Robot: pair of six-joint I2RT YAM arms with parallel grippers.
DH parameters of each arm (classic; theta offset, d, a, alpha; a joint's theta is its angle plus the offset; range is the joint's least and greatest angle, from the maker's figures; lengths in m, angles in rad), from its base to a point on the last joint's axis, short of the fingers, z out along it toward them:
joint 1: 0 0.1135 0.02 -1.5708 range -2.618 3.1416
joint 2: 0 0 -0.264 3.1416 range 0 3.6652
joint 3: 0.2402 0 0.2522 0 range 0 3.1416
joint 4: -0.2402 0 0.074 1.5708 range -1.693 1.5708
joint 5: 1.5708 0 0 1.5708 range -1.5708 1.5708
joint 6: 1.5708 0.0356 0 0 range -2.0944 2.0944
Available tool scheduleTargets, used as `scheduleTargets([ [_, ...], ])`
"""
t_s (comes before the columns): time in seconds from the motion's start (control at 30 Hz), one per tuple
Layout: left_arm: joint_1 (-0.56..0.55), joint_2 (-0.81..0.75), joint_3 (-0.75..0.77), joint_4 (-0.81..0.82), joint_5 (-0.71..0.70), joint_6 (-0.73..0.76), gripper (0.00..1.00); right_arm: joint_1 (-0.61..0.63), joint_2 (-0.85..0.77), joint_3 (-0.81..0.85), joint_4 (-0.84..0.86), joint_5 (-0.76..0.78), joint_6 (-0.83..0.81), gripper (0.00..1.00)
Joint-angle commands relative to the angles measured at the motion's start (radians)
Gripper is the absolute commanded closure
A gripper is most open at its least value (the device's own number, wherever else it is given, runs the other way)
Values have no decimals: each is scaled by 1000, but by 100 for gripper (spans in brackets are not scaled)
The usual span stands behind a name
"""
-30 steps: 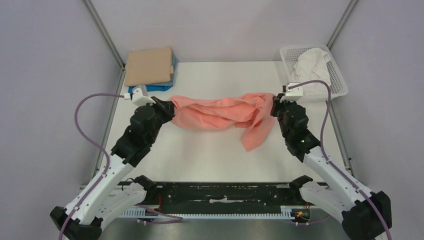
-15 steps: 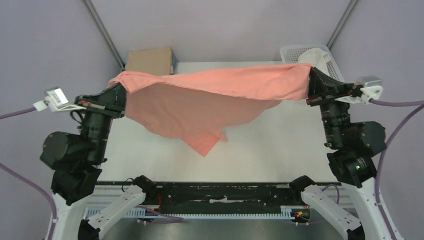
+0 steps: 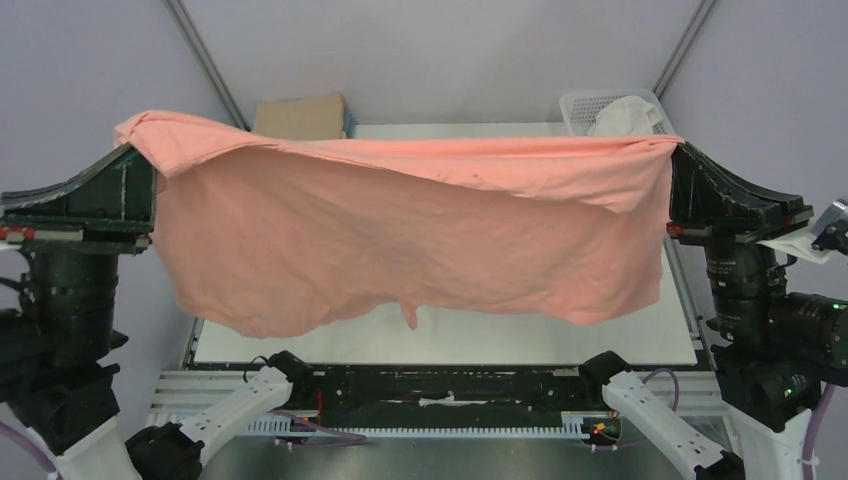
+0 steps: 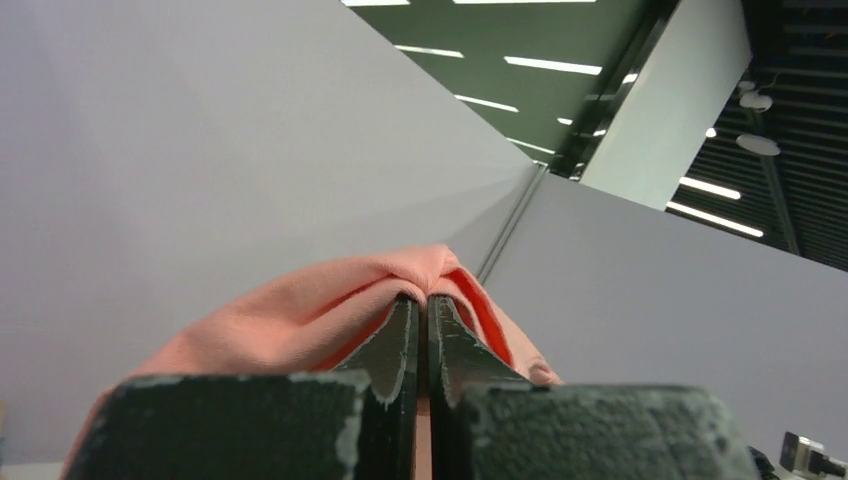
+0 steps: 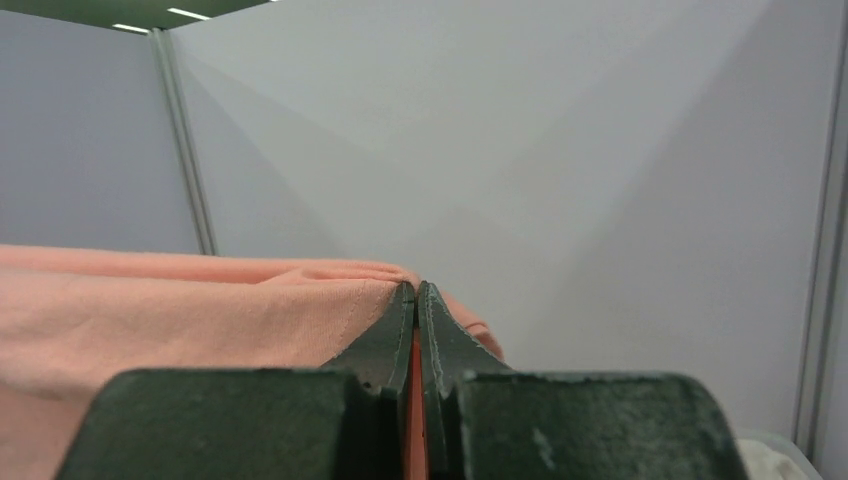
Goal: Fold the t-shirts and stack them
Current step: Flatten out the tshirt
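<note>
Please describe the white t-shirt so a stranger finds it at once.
At the table's far right corner stands a white lattice basket. The white t-shirt lies crumpled inside it, behind the hanging salmon-pink t-shirt; the tan t-shirt at far left is folded flat.

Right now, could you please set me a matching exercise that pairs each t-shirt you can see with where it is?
Things:
1. salmon-pink t-shirt
2. tan t-shirt
3. white t-shirt

Places:
A. bunched in the basket at the far right
B. folded at the far left corner of the table
C. spread out in the air, held at both upper ends

Pairs: 1-C, 2-B, 3-A.
</note>
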Motion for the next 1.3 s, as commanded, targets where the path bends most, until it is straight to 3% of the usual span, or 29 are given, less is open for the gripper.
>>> scheduleTargets([
  [0.0, -1, 171, -17, 8, -87, 90, 98, -4, 48, -63, -25, 172, 12, 100],
  [0.1, -1, 284, -78, 24, -235, 134, 98, -4, 79, -183, 25, 323, 17, 100],
  [0.2, 8, 426, -189, 108, -470, 195, 98, -5, 175, -297, 57, 461, 47, 100],
  [0.33, 82, 671, -320, 165, -390, 175, 95, -26, 404, -451, 92, 555, 129, 100],
  [0.37, 107, 755, -335, 161, -361, 144, 87, -48, 463, -487, 102, 552, 172, 96],
  [0.4, 129, 822, -339, 150, -320, 113, 66, -81, 536, -512, 112, 537, 211, 92],
  [0.43, 154, 917, -328, 138, -296, 90, 33, -120, 605, -529, 124, 490, 249, 90],
  [0.47, 172, 993, -303, 109, -266, 67, 21, -151, 684, -531, 133, 426, 274, 83],
  [0.57, 206, 1203, -145, -54, -224, 30, 19, -202, 868, -454, 115, 320, 259, 30],
  [0.6, 206, 1238, -116, -75, -223, 34, 18, -203, 915, -413, 88, 331, 246, 18],
  [0.67, 204, 1239, -126, -62, -183, 29, 17, -204, 960, -370, 40, 357, 240, 4],
  [0.7, 204, 1215, -158, -41, -157, 25, 17, -203, 962, -372, 45, 360, 237, 2],
  [0.83, 196, 1070, -346, 76, 12, -16, 16, -203, 896, -460, 129, 291, 229, 2],
  [1.03, 112, 872, -666, 261, 255, -80, 16, -205, 832, -587, 225, 50, 245, 2],
  [1.27, -96, 857, -846, 435, 415, -112, 15, -203, 776, -770, 315, -63, 361, 2],
])
